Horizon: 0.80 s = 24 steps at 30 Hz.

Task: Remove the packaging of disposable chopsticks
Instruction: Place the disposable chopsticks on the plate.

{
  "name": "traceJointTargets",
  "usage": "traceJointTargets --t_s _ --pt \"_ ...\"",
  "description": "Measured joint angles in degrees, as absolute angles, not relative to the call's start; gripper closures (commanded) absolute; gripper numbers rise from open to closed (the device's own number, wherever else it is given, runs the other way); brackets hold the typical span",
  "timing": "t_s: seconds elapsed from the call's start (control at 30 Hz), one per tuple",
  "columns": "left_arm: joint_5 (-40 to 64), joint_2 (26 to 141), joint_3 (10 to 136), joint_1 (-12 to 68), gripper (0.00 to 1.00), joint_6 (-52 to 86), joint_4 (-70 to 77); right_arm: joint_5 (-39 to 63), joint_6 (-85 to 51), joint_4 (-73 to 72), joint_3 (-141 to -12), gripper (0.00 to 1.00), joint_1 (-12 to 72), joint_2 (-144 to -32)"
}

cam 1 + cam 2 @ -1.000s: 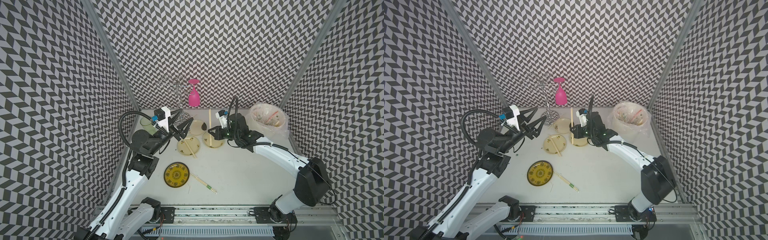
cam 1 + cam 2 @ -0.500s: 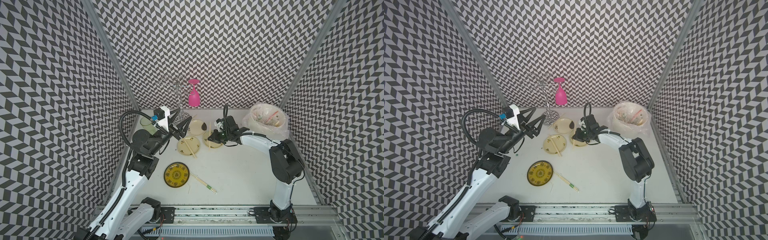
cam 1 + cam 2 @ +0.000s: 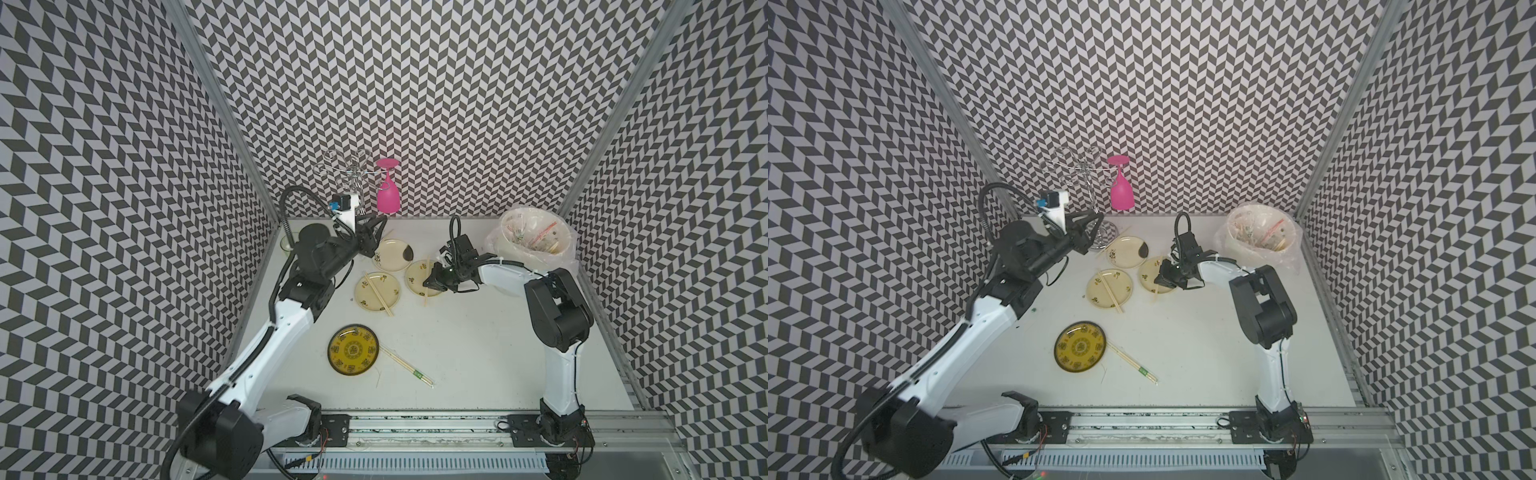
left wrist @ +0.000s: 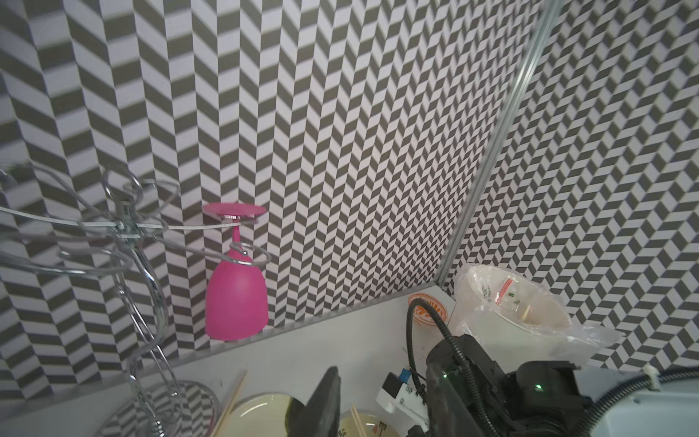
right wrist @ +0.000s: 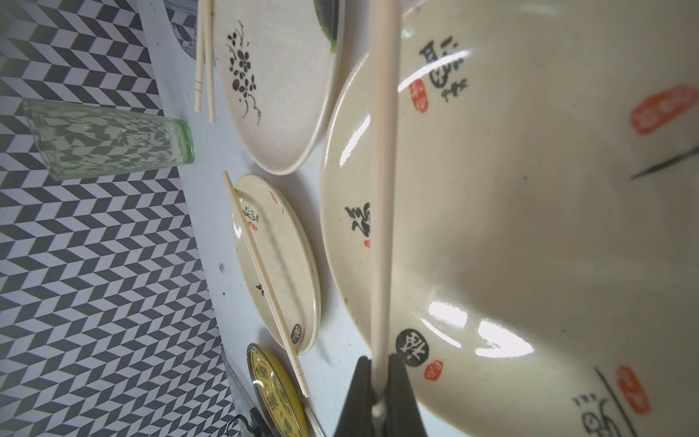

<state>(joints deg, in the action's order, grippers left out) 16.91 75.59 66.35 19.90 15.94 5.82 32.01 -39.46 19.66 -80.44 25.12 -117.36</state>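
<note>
The right gripper (image 5: pixel 380 393) was clamped tight on the chopsticks (image 5: pixel 382 189), fingers (image 5: pixel 403 405) pinching 1 end. The sticks looked bare and stretched across a cream plate (image 5: pixel 529 227) with black and red print. In both top views that plate sat toward the back of the table (image 3: pixel 457 353), with the right arm bent low over it.

The left gripper (image 3: pixel 377 235) hung by the base of the wire rack (image 3: pixel 349 174), next to the flowered plate (image 3: pixel 392 254). Both fingers showed in the left wrist view. Its fingers were apart. Nothing seen in them.

The 2nd pair (image 3: pixel 378 294) lay bare, diagonal across another plate (image 3: pixel 365 301), ends past the rim. The 3rd pair (image 5: pixel 204 56) lay bare on the table just beside the flowered plate.

The 4th pair (image 3: pixel 405 366) lay on the table at the front, 1 end just beside the yellow plate (image 3: pixel 353 355), well apart from both grippers. Its wrapper (image 3: pixel 417 375), clear with a green band, was on it.

A pink glass (image 3: pixel 388 195) hung upside down on the rack. A green glass (image 5: pixel 109 140) stood at the back left edge. A bagged bowl (image 3: pixel 536 239) sat at the back right with scraps inside, too small to tell what.
</note>
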Motion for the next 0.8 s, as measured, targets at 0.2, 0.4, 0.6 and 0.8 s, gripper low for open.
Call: traceJointTargets --t_s 0.2,0.4,0.6,0.8 --pt "12.6 92.4 76.1 22.7 0.68 18.2 -6.9 32.5 -39.5 20.1 -80.9 1.0 24.2 -118.0" --pt "10.6 102.7 82.5 26.0 0.76 19.5 -14.8 33.1 -39.1 20.9 -81.3 1.0 23.6 -120.1" --pt "9.0 112.4 91.3 29.7 0.84 19.6 -19.4 33.3 -38.5 21.7 -81.7 1.0 23.4 -121.1" --pt "8.5 120.4 95.8 31.8 0.87 19.4 -22.7 33.6 -38.3 22.3 -82.7 1.0 23.4 -121.2"
